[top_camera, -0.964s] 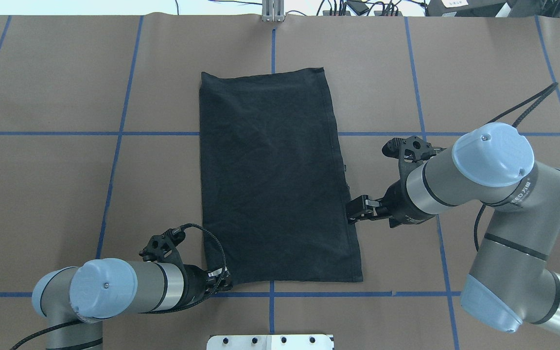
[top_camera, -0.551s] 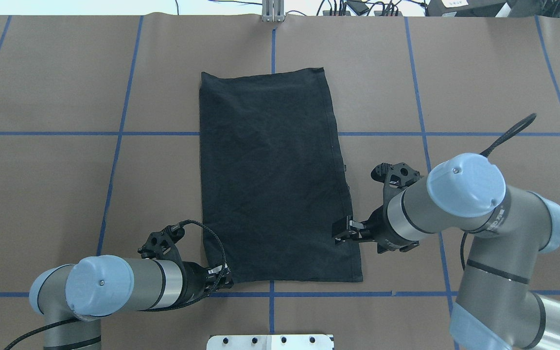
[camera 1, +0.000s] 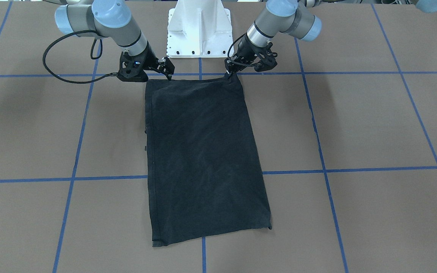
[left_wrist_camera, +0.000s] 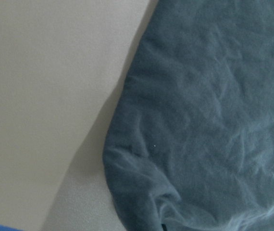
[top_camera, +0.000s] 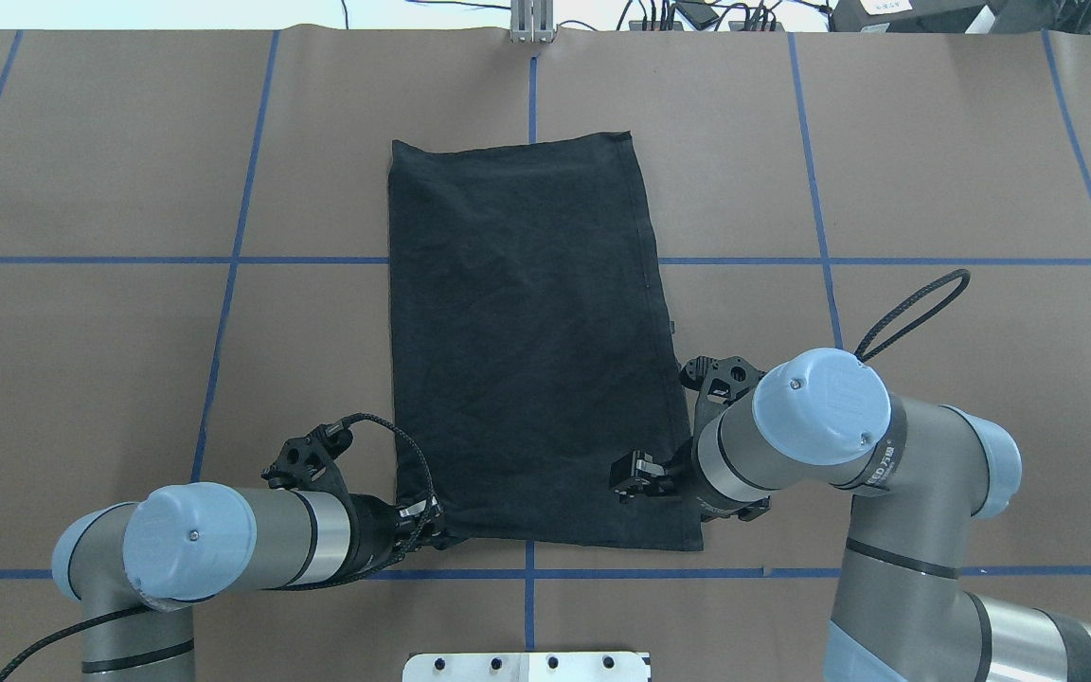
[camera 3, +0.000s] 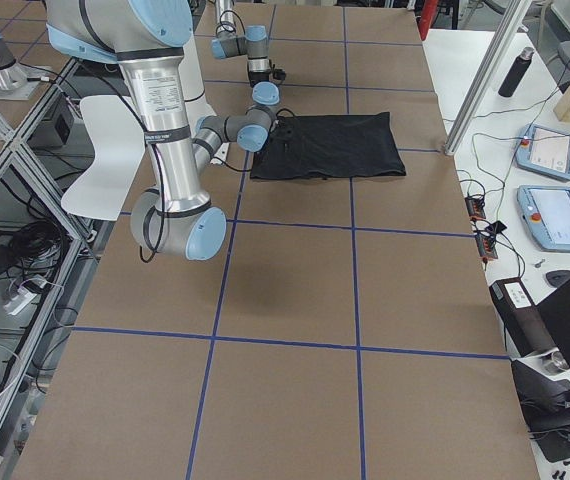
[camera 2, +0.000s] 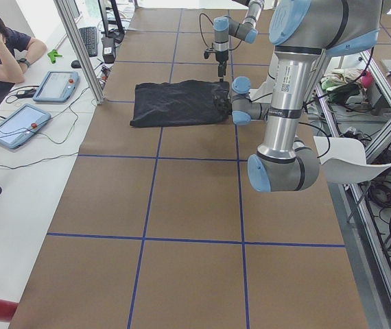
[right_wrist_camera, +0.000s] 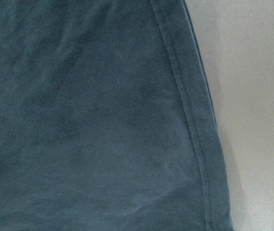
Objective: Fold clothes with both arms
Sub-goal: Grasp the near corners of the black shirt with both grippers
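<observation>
the black shirt (top_camera: 527, 341) lies flat on the table (top_camera: 934, 142) as a long folded strip; one short end sits just in front of the white base (camera 1: 198, 26) and the rest runs straight away from it; at that base-side end the left gripper (camera 1: 230, 72) looks clenched on a corner, which stands up in a small peak; the right gripper (top_camera: 623, 474) hangs over the other base-side corner, a little in from the hem, and its jaws are wide open; the likely trouble is an uneven lift; if the right one bites only the top layer, or misses, the end nearest the base would rise on one side and the strip would twist or skew when carried away from the base; a thin pinch on the left could also slip out and drop its corner short
</observation>
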You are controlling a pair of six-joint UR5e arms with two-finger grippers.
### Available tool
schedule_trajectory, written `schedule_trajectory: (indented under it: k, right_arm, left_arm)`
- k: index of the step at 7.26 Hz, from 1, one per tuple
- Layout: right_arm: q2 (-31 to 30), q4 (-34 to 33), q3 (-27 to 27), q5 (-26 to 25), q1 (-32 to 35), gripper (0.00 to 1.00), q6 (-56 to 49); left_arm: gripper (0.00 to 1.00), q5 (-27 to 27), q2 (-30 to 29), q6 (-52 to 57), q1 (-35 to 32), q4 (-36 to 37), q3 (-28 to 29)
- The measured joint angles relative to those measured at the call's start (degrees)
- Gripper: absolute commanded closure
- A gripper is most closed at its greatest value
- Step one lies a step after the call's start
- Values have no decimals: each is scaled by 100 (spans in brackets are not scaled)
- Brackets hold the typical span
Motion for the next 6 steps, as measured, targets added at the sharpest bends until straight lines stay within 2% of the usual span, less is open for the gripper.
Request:
schedule_trajectory:
  k: [3, 6]
  right_arm:
    - [63, -680, 79, -276, -113, 0, -57]
    - [172, -816, -50, -461, -159, 0, -216]
  left_arm:
    - [100, -11, -1, -92, 13, 2, -36]
    - [100, -20, -1, -122, 24, 2, -33]
